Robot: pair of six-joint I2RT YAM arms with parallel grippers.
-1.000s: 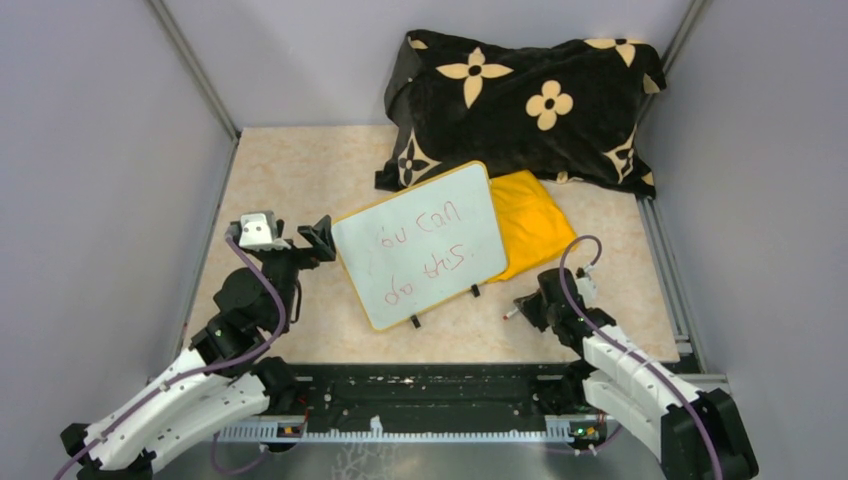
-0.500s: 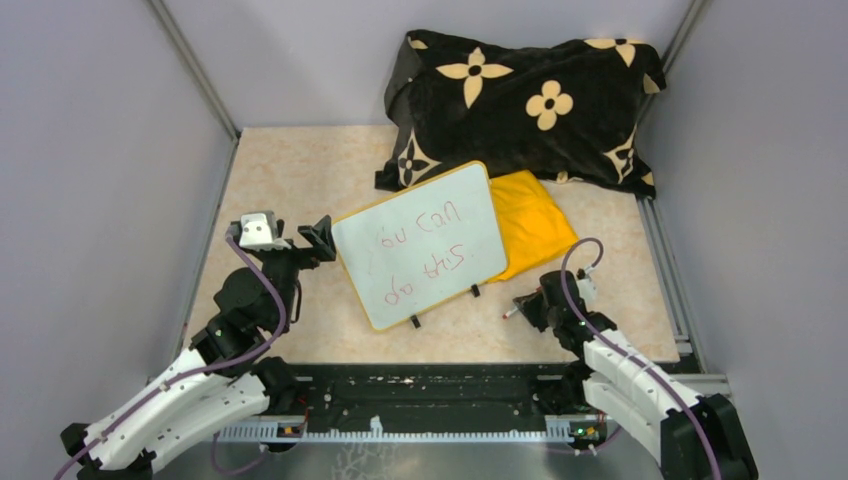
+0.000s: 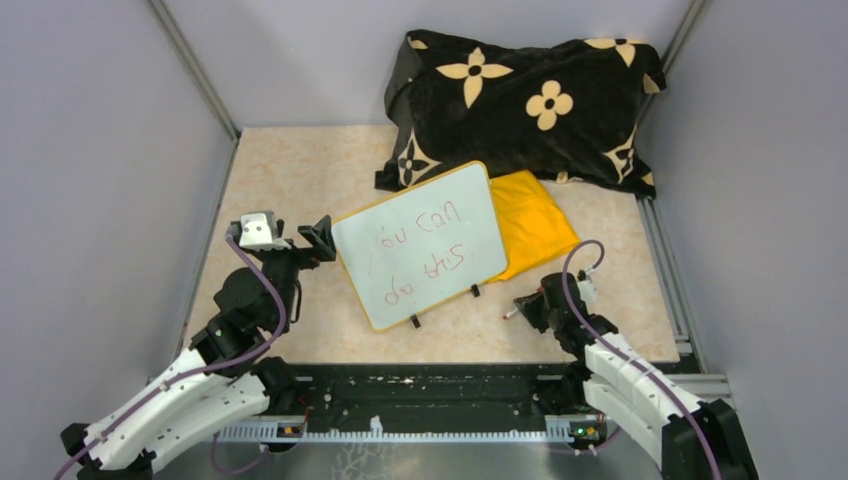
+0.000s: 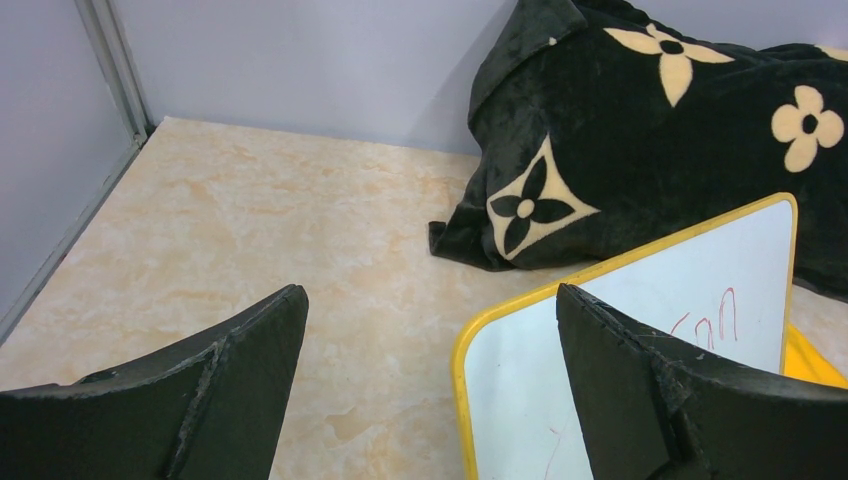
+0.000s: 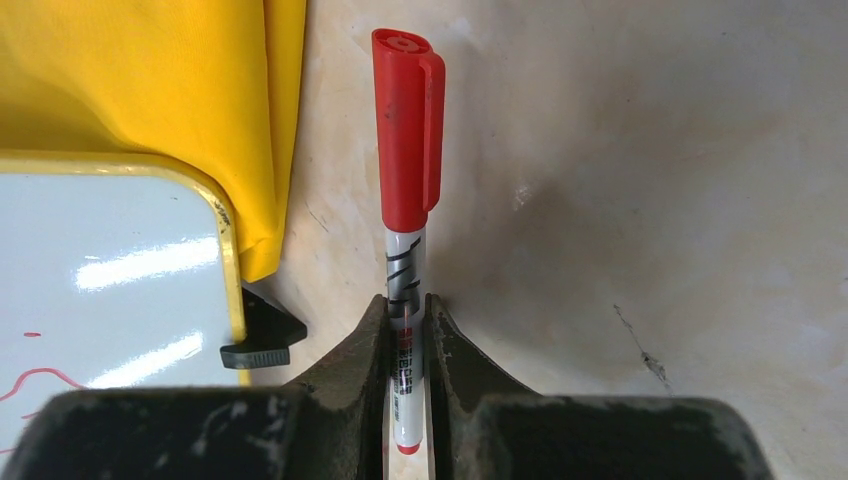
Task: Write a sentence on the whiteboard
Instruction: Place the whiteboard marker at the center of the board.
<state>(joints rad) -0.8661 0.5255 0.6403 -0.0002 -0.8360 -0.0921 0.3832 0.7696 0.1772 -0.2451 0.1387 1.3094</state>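
Note:
The whiteboard (image 3: 420, 245) lies tilted mid-table, yellow-rimmed, with the sentence (image 3: 425, 250) in thin red letters in two lines. My left gripper (image 3: 300, 238) stands open at the board's left edge. In the left wrist view its left corner (image 4: 520, 380) lies between the fingers, the right finger (image 4: 640, 400) over the white surface. My right gripper (image 3: 524, 305) is low by the board's near right corner (image 5: 110, 270). It (image 5: 406, 300) is shut on a white marker (image 5: 408, 150) with its red cap on, pointing away over the table.
A folded yellow cloth (image 3: 535, 220) lies under the board's right edge, next to the marker. A black pillow with cream flowers (image 3: 520, 100) fills the back right. A black clip foot (image 5: 262, 335) juts from the board's edge near my right fingers. Grey walls close the sides.
My right arm has stayed in place with the marker in it. The left arm and the whiteboard have not moved.

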